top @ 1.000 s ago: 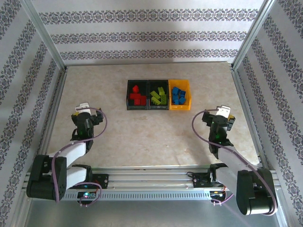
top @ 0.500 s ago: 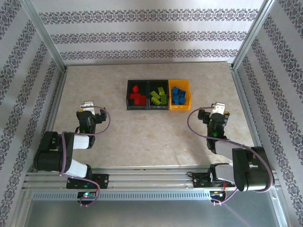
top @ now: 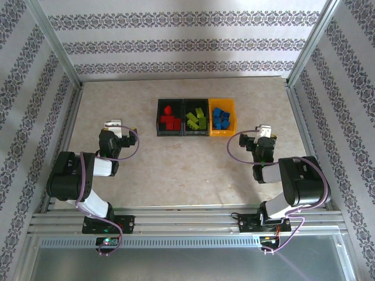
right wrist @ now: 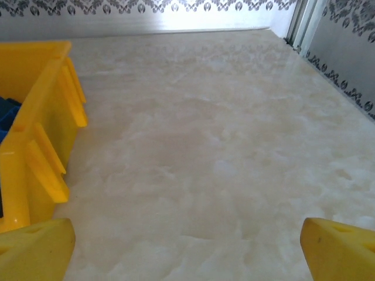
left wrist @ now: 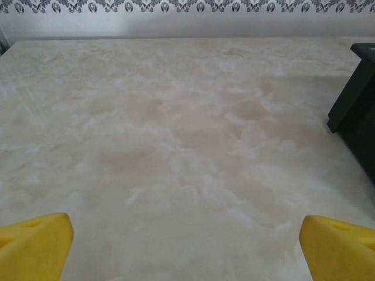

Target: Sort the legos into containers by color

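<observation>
Left gripper [top: 111, 124]: wide open, holding nothing, low over the bare table [top: 176, 167] (off to the left of the bins).
Right gripper [top: 265, 130]: wide open too, empty, near the yellow bin [top: 233, 123].
Bins [top: 183, 117]: three joined in a row.
Red legos [top: 170, 121]: in the left black bin [top: 176, 133].
Green legos [top: 195, 120]: in the middle black bin [top: 196, 133].
Blue legos [top: 220, 118]: in the yellow bin.

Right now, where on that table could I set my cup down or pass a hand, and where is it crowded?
The widest bare stretch of table lies between the left arm and right arm, in front of the bins. Also bare: the strip between bins and back wall. Crowded: inside the bins, full of legos, and right by each arm.
</observation>
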`<state>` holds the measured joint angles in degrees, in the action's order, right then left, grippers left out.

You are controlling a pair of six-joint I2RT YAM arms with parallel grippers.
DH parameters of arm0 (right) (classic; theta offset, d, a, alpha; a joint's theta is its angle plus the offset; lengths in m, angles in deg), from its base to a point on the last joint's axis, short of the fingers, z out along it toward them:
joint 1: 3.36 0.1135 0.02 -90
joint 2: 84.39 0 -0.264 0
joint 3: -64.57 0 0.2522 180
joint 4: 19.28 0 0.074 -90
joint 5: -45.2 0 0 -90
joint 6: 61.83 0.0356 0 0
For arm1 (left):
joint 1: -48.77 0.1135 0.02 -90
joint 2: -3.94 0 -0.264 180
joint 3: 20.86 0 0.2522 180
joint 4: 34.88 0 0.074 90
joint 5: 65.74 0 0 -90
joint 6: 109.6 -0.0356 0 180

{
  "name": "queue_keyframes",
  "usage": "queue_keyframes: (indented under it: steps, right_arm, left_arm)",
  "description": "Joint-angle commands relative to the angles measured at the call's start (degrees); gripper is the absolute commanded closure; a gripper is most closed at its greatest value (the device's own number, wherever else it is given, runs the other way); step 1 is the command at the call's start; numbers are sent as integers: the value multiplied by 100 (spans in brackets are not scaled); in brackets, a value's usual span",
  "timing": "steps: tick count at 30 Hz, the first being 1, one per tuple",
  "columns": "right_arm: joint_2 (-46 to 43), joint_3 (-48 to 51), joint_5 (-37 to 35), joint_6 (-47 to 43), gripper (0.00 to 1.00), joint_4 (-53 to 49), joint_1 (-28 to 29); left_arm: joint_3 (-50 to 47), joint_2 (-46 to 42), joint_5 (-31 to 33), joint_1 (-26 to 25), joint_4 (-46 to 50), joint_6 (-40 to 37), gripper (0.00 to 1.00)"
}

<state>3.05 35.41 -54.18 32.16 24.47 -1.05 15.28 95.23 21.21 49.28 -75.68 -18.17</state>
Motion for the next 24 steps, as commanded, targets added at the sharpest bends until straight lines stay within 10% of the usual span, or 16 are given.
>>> queue_keyframes:
  steps: [1,9,24]
  right_arm:
    - [-39,-284,337,-101,2,83,-111]
    - [19,-597,1602,-198,2,-289,-345]
    - [19,-596,1362,-134,2,-294,-345]
  left_arm:
    - [22,-25,-127,78,130,-126,1]
    - [-5,-14,-126,74,60,-127,0]
    - [-5,-14,-135,72,60,-143,0]
